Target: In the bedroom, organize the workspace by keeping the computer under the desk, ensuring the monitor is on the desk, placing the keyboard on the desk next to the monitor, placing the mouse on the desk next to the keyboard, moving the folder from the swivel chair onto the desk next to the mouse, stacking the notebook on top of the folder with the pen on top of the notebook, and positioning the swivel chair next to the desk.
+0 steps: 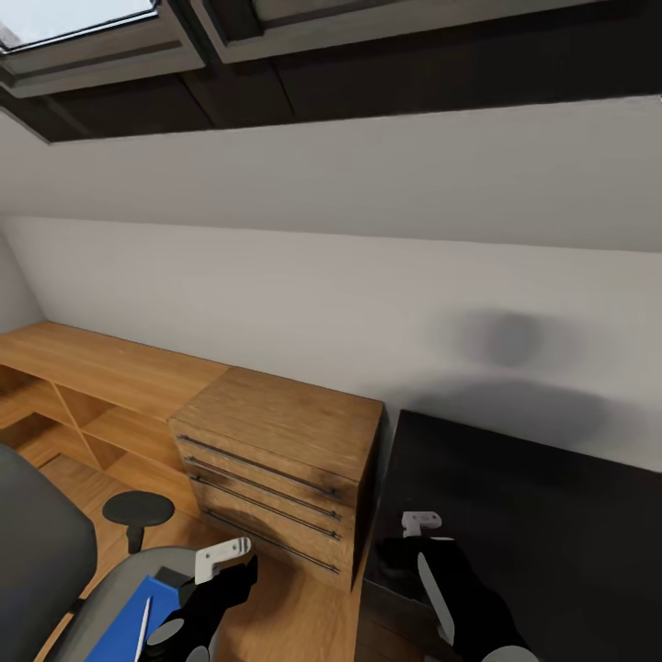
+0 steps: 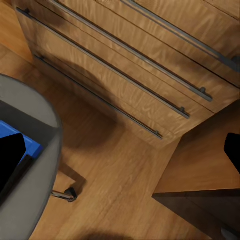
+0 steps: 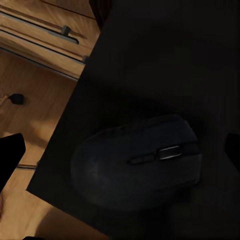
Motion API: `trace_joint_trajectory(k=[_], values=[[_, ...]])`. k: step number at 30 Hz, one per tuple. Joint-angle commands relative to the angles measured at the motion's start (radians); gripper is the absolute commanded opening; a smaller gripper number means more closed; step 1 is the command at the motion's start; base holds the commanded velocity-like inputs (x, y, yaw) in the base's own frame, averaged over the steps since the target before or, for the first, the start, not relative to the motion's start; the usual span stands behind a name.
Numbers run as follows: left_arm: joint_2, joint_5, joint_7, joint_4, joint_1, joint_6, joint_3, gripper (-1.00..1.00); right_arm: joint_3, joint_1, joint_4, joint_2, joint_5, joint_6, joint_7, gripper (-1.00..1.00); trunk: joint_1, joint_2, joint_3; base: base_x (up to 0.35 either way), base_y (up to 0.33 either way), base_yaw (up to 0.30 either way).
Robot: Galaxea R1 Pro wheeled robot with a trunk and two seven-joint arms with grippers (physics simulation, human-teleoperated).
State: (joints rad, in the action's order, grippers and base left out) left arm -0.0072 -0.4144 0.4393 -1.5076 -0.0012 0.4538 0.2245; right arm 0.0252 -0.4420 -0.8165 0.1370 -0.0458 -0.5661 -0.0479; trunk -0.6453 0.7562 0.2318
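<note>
A rounded black mouse (image 3: 137,157) lies on the black desk (image 1: 533,524) close to its near left corner. My right gripper (image 3: 120,155) hangs open above it, one finger on each side and neither touching; in the head view the right gripper (image 1: 405,556) is over that corner. The grey swivel chair (image 1: 46,552) stands at the lower left. On its seat rests the blue folder (image 1: 129,625) with the pale pen (image 1: 144,627) on top. My left gripper (image 1: 207,598) is open above the seat's edge, one finger (image 2: 10,160) over the folder (image 2: 25,140).
Light wooden cabinets (image 1: 110,368) run along the white wall, ending in a drawer unit (image 1: 276,460) that nearly meets the desk's left side. A chair caster (image 2: 70,194) rests on the wooden floor (image 2: 115,165). The sloped ceiling has dark-framed skylights (image 1: 83,28).
</note>
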Motion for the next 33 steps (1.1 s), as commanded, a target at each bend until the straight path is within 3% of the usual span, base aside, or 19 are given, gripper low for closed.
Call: trace_joint_trajectory(k=[1,9,13,22,33], values=[[0.000,-0.011,0.009,-0.002,0.000,0.002,0.001,1.00,0.004,0.000,-0.014,0.000,-0.005,-0.005,-0.005,1.00,0.004,-0.006,-0.002,0.000,0.000,0.000],[0.000,-0.010,0.009,-0.002,0.000,0.002,0.001,1.00,0.007,0.005,-0.190,0.001,-0.005,-0.004,0.048,1.00,0.034,-0.062,-0.027,0.000,0.000,0.000],[0.000,-0.010,0.009,-0.002,0.000,0.002,0.001,1.00,0.007,0.007,-0.223,0.002,0.001,-0.009,0.061,1.00,0.050,-0.090,-0.040,0.000,0.000,0.000],[0.000,-0.009,0.009,-0.002,0.000,0.002,0.001,1.00,0.008,0.008,-0.239,0.005,0.005,-0.013,0.068,1.00,0.084,-0.153,-0.068,-0.022,0.000,0.000],[0.000,-0.010,0.009,-0.002,0.000,0.002,0.001,1.00,0.005,0.008,-0.241,0.008,0.009,-0.010,0.067,1.00,0.126,-0.230,-0.102,-0.300,0.000,0.000]])
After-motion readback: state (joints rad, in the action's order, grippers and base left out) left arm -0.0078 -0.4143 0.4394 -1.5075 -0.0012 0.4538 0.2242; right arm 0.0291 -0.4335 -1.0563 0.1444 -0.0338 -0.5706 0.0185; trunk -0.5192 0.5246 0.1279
